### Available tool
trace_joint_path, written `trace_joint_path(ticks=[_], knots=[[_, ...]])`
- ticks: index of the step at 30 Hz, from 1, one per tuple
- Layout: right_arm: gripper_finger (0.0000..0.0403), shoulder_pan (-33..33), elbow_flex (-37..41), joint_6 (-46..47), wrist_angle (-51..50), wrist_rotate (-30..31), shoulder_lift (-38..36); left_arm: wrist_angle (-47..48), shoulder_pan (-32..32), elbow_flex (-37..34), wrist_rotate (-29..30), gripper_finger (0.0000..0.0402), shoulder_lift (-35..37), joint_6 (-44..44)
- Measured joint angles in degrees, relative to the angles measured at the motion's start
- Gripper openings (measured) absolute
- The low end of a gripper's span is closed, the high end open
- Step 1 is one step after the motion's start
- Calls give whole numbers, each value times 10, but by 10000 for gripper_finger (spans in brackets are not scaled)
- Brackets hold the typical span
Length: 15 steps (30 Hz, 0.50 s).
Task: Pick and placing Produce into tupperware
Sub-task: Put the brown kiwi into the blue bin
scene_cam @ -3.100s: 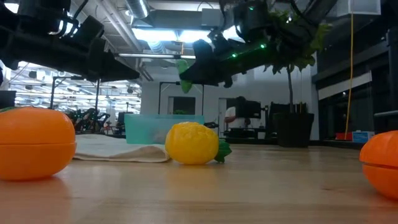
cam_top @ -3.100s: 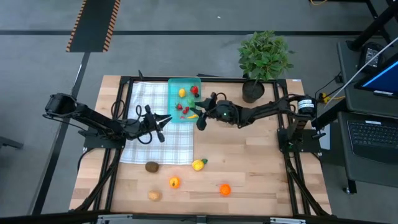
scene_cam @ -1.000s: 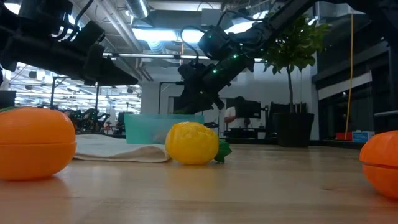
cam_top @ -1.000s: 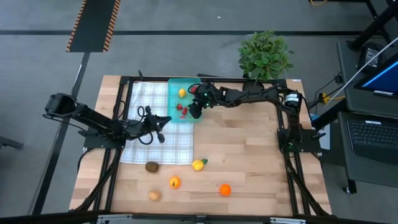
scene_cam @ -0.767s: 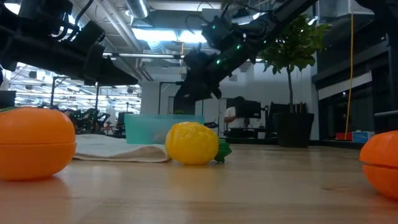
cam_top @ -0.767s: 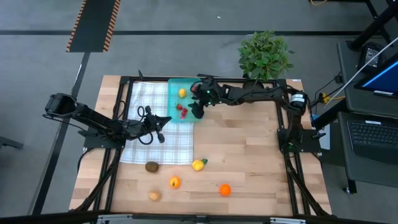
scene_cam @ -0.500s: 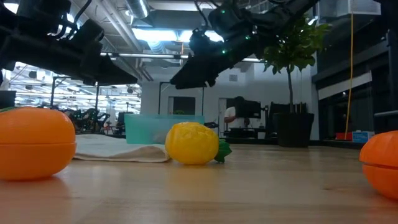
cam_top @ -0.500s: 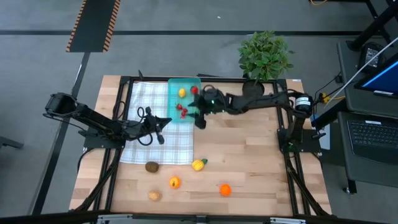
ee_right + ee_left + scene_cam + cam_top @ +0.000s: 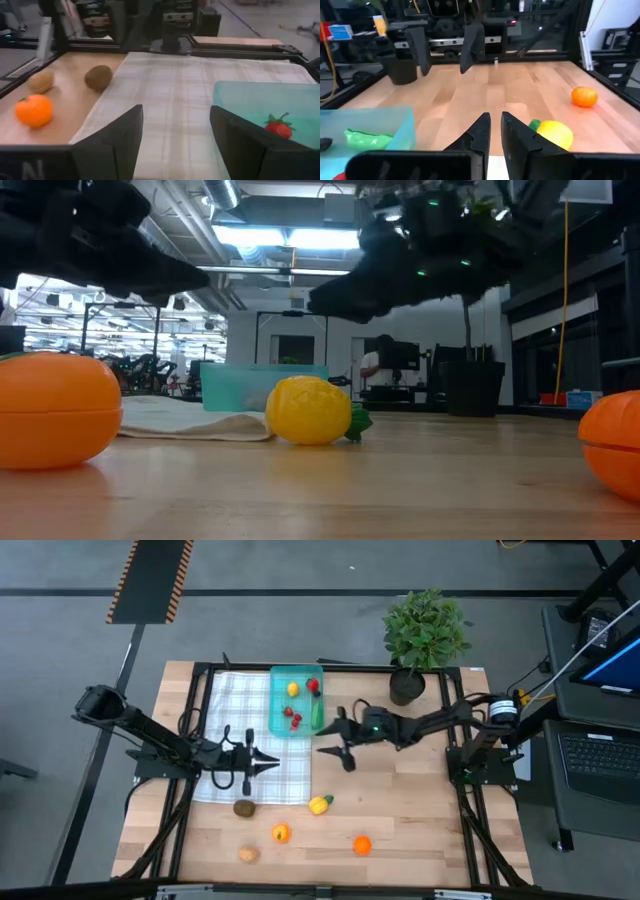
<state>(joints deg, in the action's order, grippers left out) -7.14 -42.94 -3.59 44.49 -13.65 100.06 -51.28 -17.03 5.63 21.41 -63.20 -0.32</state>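
Observation:
The teal tupperware (image 9: pixel 297 700) sits at the cloth's far right corner. It holds a yellow piece (image 9: pixel 292 689), red pieces (image 9: pixel 312 685) and the green elongated piece (image 9: pixel 317 715). My right gripper (image 9: pixel 334 753) hangs open above bare wood, just near and right of the tupperware (image 9: pixel 265 107); the left wrist view shows it (image 9: pixel 445 50) empty. My left gripper (image 9: pixel 270 762) is shut over the checked cloth (image 9: pixel 255 735), its fingertips (image 9: pixel 492 125) pointing at the table's right. Loose produce rests on the wood near the near edge: a yellow piece (image 9: pixel 319 805) and two orange pieces (image 9: pixel 281 833), (image 9: pixel 361 844).
Two brown pieces (image 9: pixel 244 808), (image 9: pixel 248 854) lie on the wood by the cloth's near edge. A potted green plant (image 9: pixel 425 635) stands at the far right. Black frame rails run along the table's sides. Mostly checked cloth stretches between the tupperware and the loose produce.
My right gripper has drawn back from above the tupperware, toward the table's near and right side, and now hangs over bare wood. The green piece now shows in the tupperware's right side. My left gripper has shifted toward the near edge over the cloth.

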Motion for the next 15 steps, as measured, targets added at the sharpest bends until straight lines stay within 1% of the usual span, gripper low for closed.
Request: trace_joint_path(ticks=[4,8,11,15], knots=[[232,12,74,4,122,-1,-13,-11,-12,0,-1,33,0,-1],[232,23,139,19,216,-2,-27,-25,-20,0,-4,19,0,-7],[232,33,171,16,254,-2,-42,-36,-27,0,-16,7,0,-7],[232,42,189,16,251,-1,-60,-44,-39,1,-19,4,0,-10]])
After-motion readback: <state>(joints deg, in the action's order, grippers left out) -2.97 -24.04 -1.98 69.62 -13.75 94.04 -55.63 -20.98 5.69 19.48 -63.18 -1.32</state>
